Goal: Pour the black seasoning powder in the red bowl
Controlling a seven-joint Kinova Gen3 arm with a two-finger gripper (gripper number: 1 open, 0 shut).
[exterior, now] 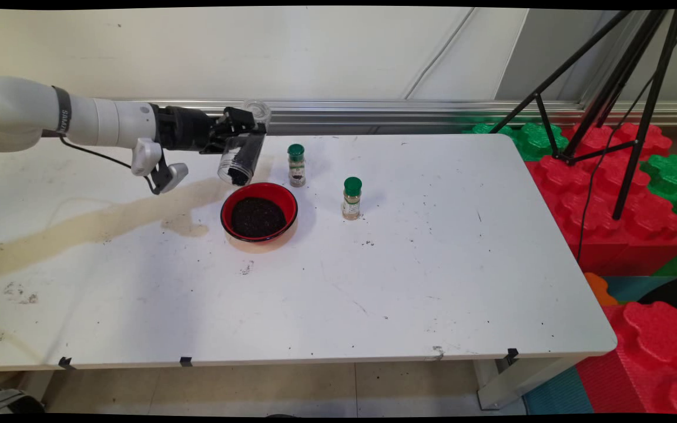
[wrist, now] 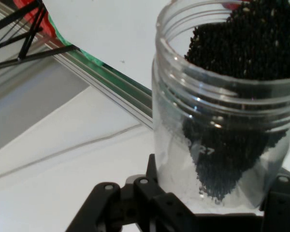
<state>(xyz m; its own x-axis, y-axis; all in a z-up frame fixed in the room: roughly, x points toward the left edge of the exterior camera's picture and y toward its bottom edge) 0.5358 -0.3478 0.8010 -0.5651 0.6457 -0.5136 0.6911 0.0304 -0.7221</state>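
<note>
Over the white table (exterior: 432,264), the gripper (exterior: 243,136) pinches a tilted clear jar (exterior: 240,157) above the red bowl (exterior: 259,211).

In your hand view the clear jar (wrist: 222,121) runs off the top and right edges, its rim only partly seen. The end effector (wrist: 203,212) is cut by the bottom edge, fingertips hidden beside the jar. Right of the red bowl (exterior: 259,215), the two spice bottles' (exterior: 296,165) labels are too small to read.
</note>
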